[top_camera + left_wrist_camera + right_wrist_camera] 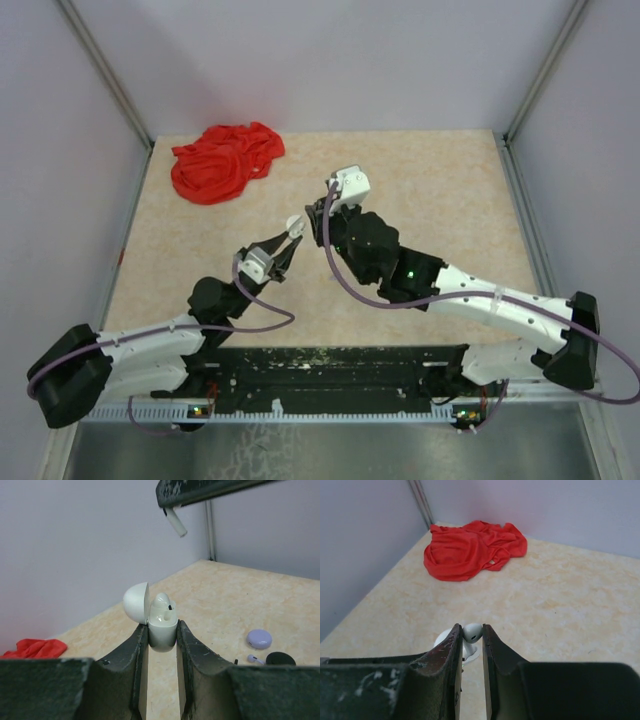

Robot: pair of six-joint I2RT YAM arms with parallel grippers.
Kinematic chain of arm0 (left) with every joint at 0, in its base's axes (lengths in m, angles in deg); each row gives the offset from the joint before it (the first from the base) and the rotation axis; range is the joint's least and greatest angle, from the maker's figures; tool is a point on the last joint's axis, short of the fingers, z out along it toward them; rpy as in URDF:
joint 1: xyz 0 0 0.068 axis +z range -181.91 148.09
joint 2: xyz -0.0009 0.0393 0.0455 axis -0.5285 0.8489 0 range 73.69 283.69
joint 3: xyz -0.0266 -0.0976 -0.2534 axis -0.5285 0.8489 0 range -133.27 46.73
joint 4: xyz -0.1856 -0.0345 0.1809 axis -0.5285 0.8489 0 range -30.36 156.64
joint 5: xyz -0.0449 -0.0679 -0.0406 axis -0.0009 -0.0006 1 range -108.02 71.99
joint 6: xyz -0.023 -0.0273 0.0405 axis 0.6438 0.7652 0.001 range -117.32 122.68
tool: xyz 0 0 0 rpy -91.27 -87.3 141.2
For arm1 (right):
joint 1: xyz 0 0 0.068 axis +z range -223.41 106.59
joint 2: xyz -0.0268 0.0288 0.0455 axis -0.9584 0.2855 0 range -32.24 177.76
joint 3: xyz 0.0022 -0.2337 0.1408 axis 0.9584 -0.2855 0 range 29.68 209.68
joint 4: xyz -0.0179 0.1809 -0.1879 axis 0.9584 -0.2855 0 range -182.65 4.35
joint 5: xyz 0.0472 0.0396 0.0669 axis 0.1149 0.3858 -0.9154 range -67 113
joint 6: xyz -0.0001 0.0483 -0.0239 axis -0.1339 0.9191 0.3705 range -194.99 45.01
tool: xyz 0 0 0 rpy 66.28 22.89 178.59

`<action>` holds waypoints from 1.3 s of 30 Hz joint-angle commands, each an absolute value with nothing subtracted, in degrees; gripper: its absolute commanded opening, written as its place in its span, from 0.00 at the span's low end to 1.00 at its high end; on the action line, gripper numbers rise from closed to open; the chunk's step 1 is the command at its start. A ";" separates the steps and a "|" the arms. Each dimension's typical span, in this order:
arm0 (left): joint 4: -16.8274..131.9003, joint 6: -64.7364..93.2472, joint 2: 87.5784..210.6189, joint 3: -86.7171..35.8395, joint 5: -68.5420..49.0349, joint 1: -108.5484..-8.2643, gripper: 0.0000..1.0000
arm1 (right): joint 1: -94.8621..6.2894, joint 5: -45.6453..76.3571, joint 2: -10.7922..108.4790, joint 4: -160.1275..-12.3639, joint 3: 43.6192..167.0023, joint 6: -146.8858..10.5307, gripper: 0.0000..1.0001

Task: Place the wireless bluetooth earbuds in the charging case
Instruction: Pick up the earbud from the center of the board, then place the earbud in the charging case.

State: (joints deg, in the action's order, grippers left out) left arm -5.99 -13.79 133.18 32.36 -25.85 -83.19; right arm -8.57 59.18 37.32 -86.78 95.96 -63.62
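My left gripper [161,625] is shut on the white charging case [162,632] and holds it upright above the table. The case's round lid [136,601] stands open to the left. One white earbud [162,605] sits in the case. My right gripper [471,628] is shut on a second white earbud [472,632], pinched by its head between the fingertips. This earbud hangs just above the open case [444,641]. From the left wrist view its stem [176,523] sticks down out of the right gripper's fingers [210,490]. In the top view the case [293,225] is at the table's middle.
A crumpled red cloth [225,160] lies at the back left of the table. On the table in the left wrist view lie a lavender round case [259,638], a small lavender earbud [254,658] and a black round case [280,658]. Grey walls close three sides.
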 commanded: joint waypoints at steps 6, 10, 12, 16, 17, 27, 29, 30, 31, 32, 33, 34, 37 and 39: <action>-9.98 -10.85 132.68 28.61 -24.84 -83.08 0.00 | -4.24 60.78 35.76 -66.91 88.47 -70.57 0.08; -9.25 -9.05 133.08 28.10 -25.07 -83.08 0.00 | -3.80 59.28 35.73 -63.61 86.48 -70.62 0.08; -9.48 -8.45 133.16 28.01 -24.96 -83.06 0.00 | -3.69 58.71 35.75 -62.78 85.94 -70.54 0.08; -9.44 -7.55 132.72 27.92 -24.54 -83.06 0.00 | -3.63 59.21 35.83 -61.27 84.78 -70.94 0.08; -9.44 -7.36 132.63 27.92 -24.39 -83.10 0.00 | -3.63 59.36 35.86 -60.56 84.55 -71.10 0.08; -9.84 -5.73 132.32 27.83 -24.33 -83.06 0.00 | -3.63 59.74 37.47 -59.57 83.89 -71.49 0.08; -9.89 -5.60 132.15 27.88 -24.27 -83.09 0.00 | -3.63 59.80 37.94 -59.28 83.76 -71.55 0.08; -9.88 -5.51 132.10 27.84 -24.24 -83.06 0.00 | -3.63 59.82 38.09 -59.22 83.73 -71.56 0.08; -9.88 -5.39 131.92 27.90 -24.25 -83.08 0.00 | -3.56 59.76 38.22 -59.16 83.76 -71.51 0.08; -9.90 -5.39 131.79 27.94 -24.10 -83.11 0.00 | -3.58 59.74 38.31 -58.84 83.57 -71.52 0.07; -9.93 -5.22 131.71 27.92 -24.16 -83.08 0.00 | -3.62 59.74 38.42 -58.60 83.47 -71.55 0.07; -9.89 -5.07 131.58 27.97 -24.09 -83.06 0.00 | -3.57 59.76 38.55 -58.58 83.39 -71.49 0.07; -9.97 -4.65 131.20 28.09 -24.22 -83.13 0.00 | -3.63 59.65 38.84 -58.40 83.28 -71.49 0.07; -9.89 -4.46 131.06 28.10 -24.31 -83.07 0.00 | -3.63 59.79 39.01 -58.46 83.24 -71.48 0.07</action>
